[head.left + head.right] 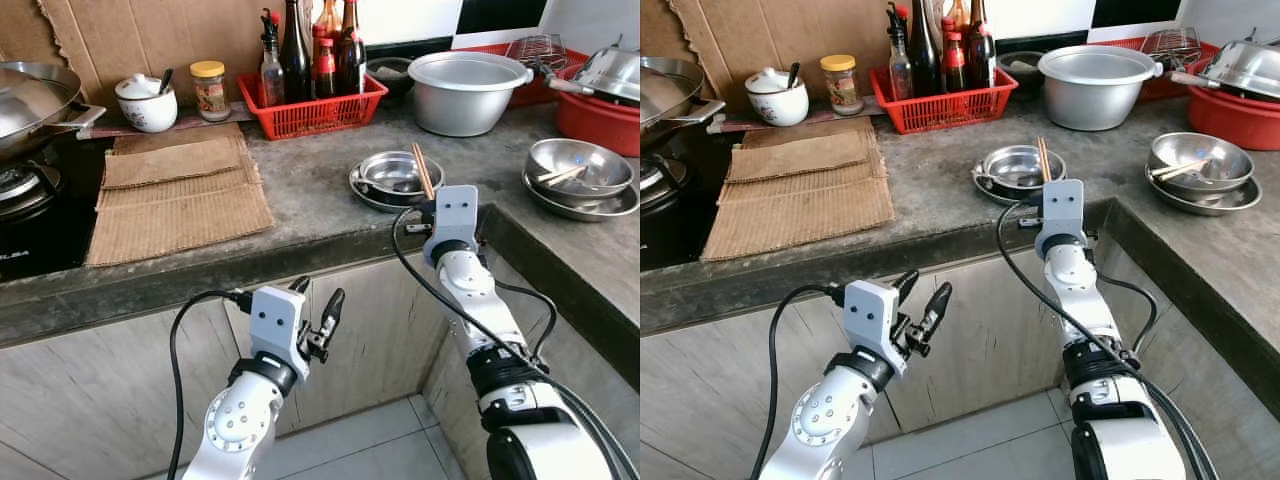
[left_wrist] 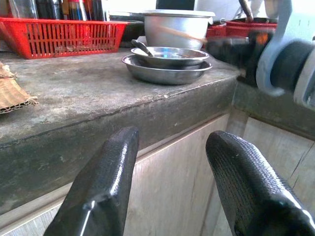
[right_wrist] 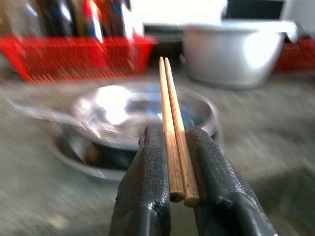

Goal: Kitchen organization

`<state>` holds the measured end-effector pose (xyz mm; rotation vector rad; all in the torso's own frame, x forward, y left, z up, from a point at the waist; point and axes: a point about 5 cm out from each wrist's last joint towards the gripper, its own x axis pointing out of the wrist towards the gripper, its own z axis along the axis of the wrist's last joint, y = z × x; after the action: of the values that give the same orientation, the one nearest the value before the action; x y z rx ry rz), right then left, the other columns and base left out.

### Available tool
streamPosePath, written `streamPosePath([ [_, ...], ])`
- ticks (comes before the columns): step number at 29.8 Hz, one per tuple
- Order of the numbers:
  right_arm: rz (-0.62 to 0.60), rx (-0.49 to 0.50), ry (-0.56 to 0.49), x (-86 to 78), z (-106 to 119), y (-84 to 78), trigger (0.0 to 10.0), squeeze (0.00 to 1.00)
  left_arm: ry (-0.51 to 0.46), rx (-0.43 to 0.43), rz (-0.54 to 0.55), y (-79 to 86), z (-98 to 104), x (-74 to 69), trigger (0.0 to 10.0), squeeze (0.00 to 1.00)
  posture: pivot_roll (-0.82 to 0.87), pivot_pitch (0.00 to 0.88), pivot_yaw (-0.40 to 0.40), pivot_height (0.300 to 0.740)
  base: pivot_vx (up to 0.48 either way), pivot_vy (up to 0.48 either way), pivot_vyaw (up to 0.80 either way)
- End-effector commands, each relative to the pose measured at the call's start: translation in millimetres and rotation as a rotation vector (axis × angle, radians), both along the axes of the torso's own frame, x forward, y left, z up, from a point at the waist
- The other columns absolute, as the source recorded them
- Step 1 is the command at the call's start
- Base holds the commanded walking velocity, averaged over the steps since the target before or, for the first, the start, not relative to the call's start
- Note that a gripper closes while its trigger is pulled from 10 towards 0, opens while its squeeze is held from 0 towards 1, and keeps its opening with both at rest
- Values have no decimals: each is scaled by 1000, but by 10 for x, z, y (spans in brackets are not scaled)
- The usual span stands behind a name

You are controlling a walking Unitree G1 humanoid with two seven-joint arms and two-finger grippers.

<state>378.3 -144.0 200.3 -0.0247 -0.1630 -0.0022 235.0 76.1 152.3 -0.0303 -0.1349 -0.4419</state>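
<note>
Your open path is the bare counter (image 1: 310,190) between the cardboard mats (image 1: 175,195) left and stacked steel bowls (image 1: 395,180) right; the red basket (image 1: 312,105) blocks the far side.

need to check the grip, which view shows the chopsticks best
The right wrist view: the chopsticks run up the middle, sharp, pinched side by side between the right gripper fingers. Both eye views show them small, poking up past the gripper over the steel bowl. The left wrist view gives just a blurred streak.
</note>
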Motion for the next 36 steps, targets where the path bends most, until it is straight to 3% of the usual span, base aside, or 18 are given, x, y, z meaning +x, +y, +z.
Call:
streamPosePath([
  [1,35,27,-66,-42,115,37,0,0,12,5,4,-4,-19,7,10000,0,118,39,-10,740,0,0,0],
  [6,33,59,-153,-181,265,36,0,0,34,-27,23,13,-30,27,10000,0,112,29,-8,740,0,0,0],
  [10,5,53,-214,-391,339,-1,0,0,50,-62,23,10,-32,32,10000,0,110,23,-6,740,0,0,0],
  [19,-52,31,-218,-797,245,-145,0,0,35,-49,66,84,-21,73,10000,0,88,9,3,740,0,0,0],
  [24,-72,9,-223,-932,253,-142,0,0,27,-47,73,114,-17,80,10000,0,78,6,8,740,0,0,0],
  [33,-130,-55,-156,-1172,25,-112,0,0,6,-34,75,107,3,108,10000,0,71,7,18,740,0,0,0],
  [34,-133,-57,-144,-1201,-1,-98,1294,0,5,-33,74,105,3,111,10000,0,69,6,19,740,0,0,0],
  [36,-109,-62,-116,-1238,-59,-58,7804,0,6,-30,68,97,-3,110,10000,0,67,6,22,740,0,0,0],
])
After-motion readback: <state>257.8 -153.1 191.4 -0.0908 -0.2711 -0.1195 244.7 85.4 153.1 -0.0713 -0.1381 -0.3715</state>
